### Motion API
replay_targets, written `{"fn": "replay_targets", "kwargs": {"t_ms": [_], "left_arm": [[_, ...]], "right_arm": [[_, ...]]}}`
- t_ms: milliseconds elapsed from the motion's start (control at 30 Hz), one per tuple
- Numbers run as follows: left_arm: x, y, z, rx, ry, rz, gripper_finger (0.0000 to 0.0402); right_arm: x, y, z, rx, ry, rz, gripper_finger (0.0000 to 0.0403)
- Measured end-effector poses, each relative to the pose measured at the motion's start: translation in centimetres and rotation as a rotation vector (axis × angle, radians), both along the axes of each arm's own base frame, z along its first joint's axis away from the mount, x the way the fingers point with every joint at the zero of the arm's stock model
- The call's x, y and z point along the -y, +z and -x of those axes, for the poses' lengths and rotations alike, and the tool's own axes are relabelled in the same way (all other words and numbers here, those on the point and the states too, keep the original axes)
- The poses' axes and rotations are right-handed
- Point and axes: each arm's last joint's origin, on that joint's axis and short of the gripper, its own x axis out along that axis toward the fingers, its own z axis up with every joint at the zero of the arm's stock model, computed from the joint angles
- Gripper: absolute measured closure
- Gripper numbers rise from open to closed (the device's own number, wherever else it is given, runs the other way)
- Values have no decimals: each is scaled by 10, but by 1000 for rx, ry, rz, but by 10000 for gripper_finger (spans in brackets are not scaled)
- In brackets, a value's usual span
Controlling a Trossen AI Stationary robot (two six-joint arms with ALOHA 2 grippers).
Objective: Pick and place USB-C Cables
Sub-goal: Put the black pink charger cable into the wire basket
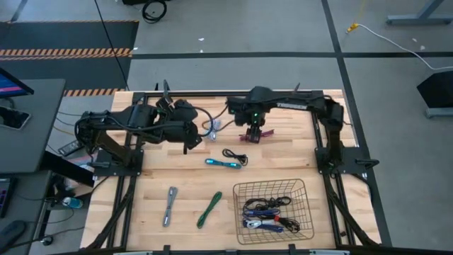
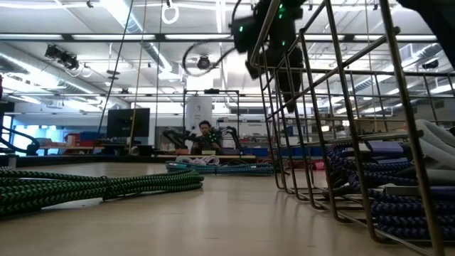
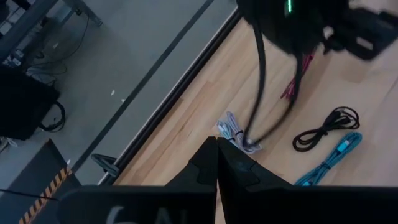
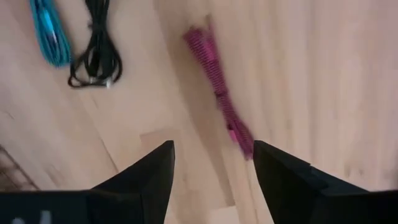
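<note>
You have a pale wooden desk (image 1: 283, 163) of butcher-block planks, framed by dark rails. Directly on it, near the far edge, lies a pink cable (image 1: 256, 133), with a pale silver-white cable (image 1: 214, 126) bunched to its left. Toward the middle you'll find a black cable (image 1: 235, 155) in a loose coil, and just beside it, nearer you, a teal cable (image 1: 224, 163) stretched flat. At the near side rest a grey cable (image 1: 170, 205) and a green cable (image 1: 209, 210), well apart from the others. The metal wire basket (image 1: 297, 185) stands at the near right corner.
</note>
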Motion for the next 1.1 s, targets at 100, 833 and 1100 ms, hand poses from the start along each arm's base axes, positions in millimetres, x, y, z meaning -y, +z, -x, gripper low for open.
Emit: {"fn": "replay_targets", "kwargs": {"t_ms": [100, 833, 1100], "left_arm": [[0, 0, 0, 4, 4, 2, 397], [1, 0, 0, 40, 31, 39, 397], [1, 0, 0, 39, 29, 39, 397]], "right_arm": [[0, -23, -3, -62, 50, -23, 180], [18, -86, -12, 139, 129, -115, 180], [26, -105, -1, 137, 133, -143, 180]]}}
